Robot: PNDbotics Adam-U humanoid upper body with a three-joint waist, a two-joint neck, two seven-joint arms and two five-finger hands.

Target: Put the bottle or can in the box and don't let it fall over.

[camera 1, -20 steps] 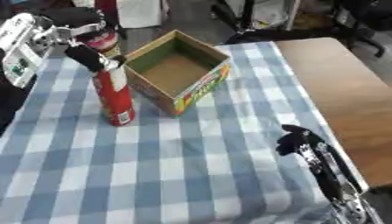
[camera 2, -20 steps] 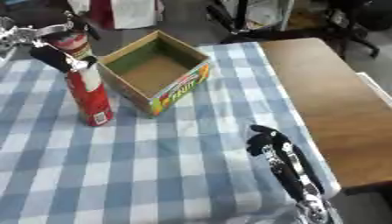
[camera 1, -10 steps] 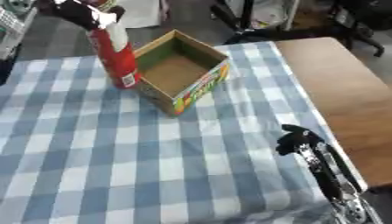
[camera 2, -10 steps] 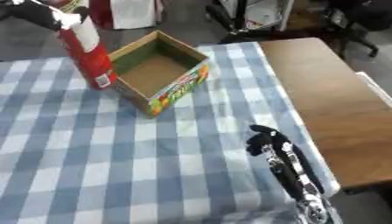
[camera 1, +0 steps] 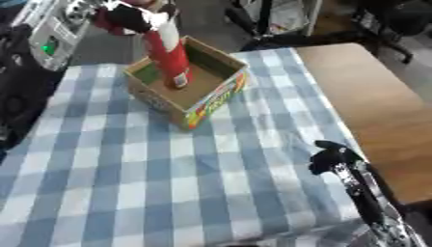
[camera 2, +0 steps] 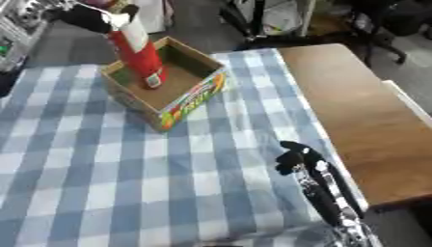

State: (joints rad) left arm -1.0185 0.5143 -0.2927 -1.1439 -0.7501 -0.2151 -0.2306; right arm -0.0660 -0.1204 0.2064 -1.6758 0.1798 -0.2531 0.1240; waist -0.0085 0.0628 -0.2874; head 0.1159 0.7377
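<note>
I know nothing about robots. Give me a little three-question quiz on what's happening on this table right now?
1. True or false: the tall red can lies flat on the blue checked tablecloth.
2. Which hand holds the can's top? A) left hand B) right hand
3. Fill in: the can's lower end is over the open cardboard ____.

Key: 1 false, it is near upright, a little tilted, held at the box. 2 A. 3 box.

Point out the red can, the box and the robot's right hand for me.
Can (camera 1: 168,55), left eye view, on its red side.
Box (camera 1: 215,99), left eye view, on its printed front wall.
Right hand (camera 2: 295,157), right eye view, on the curled black fingers.
</note>
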